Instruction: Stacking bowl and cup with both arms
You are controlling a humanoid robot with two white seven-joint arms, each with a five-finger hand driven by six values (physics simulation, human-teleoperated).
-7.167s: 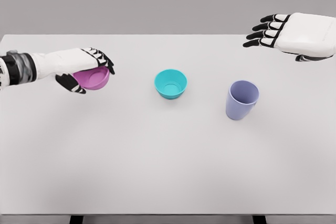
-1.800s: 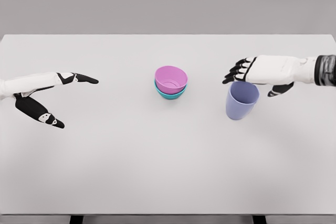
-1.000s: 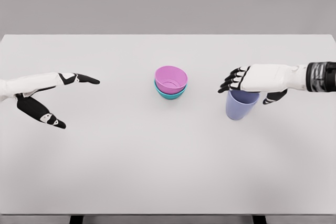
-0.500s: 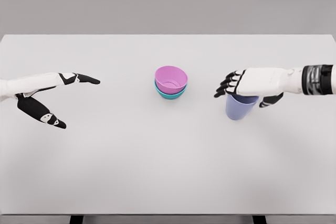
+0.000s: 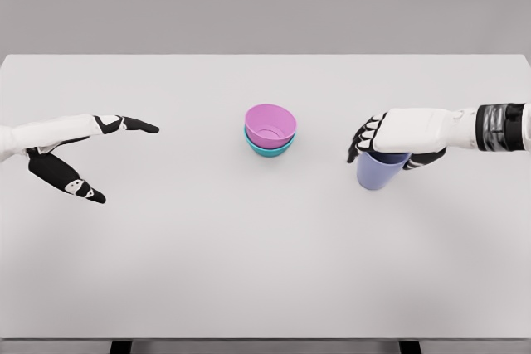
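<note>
Where right hand (image 5: 397,140) curls: cup (image 5: 379,171) beneath.

Single head camera looks down across the white table (image 5: 265,263).

The right hand (image 5: 397,140) covers the rim and mouth of the cup (image 5: 377,173) beneath it, so only the cup's lower wall shows. The teal bowl (image 5: 269,147) is mostly hidden under the pink bowl (image 5: 270,124). Both forearms run off the picture's edges.
</note>
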